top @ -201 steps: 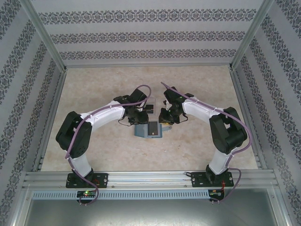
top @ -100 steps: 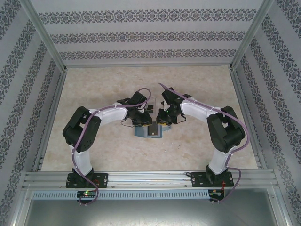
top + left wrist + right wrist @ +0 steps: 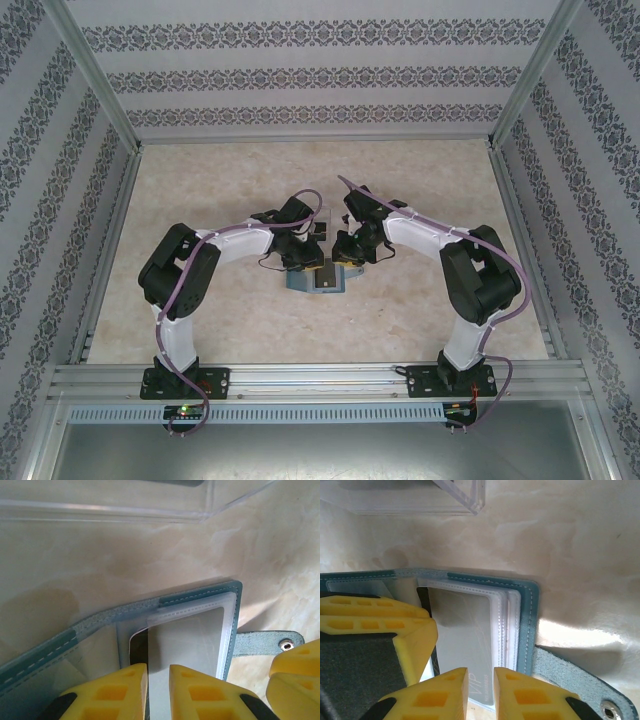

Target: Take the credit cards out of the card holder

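The teal card holder point(image 3: 299, 281) lies open like a book on the table, its clear sleeves point(image 3: 506, 625) facing up and its strap tab point(image 3: 260, 642) off to one side. A grey credit card point(image 3: 192, 640) with a dark band sits in the top sleeve; it reads "VIP" point(image 3: 477, 687) in the right wrist view. My left gripper point(image 3: 158, 667) is down on this card, jaws nearly together with a thin slit and nothing pinched. My right gripper point(image 3: 481, 670) stands the same way over the card's near edge. Both meet above the holder, the left gripper point(image 3: 308, 262) and the right gripper point(image 3: 345, 262).
A clear plastic tray point(image 3: 125, 512) stands just beyond the holder, its corner point(image 3: 465, 495) close to both wrists. The right gripper's yellow fingers point(image 3: 295, 675) crowd the strap side, and the left gripper's fingers point(image 3: 375, 617) cover the holder's other half. Patterned walls ring the beige table point(image 3: 200, 200).
The left arm's elbow and wrist have swung right, toward the holder's middle. The right arm, the holder and the card have hardly moved.
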{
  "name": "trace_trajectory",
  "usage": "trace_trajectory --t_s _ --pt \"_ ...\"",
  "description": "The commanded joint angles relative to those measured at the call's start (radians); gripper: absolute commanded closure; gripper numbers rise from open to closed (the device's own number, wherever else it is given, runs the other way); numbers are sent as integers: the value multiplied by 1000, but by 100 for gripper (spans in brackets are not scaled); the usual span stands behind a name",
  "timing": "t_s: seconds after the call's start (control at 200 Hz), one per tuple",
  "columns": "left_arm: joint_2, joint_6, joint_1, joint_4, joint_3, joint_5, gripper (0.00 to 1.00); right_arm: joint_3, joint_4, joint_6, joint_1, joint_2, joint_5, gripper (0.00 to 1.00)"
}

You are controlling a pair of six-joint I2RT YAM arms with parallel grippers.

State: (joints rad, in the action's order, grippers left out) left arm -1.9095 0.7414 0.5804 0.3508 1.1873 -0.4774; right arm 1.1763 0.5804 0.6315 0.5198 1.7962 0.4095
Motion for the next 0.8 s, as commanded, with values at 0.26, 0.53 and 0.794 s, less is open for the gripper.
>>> trace_trajectory --t_s 0.26,0.53,0.794 --pt "-16 -20 -11 22 -5 19 81 -14 -87 50 24 47 78 78" --pt "-14 -23 -11 27 -5 20 81 -22 -86 44 26 87 50 78" --pt "-11 -33 -11 47 1 32 79 -29 -49 20 25 109 -14 75"
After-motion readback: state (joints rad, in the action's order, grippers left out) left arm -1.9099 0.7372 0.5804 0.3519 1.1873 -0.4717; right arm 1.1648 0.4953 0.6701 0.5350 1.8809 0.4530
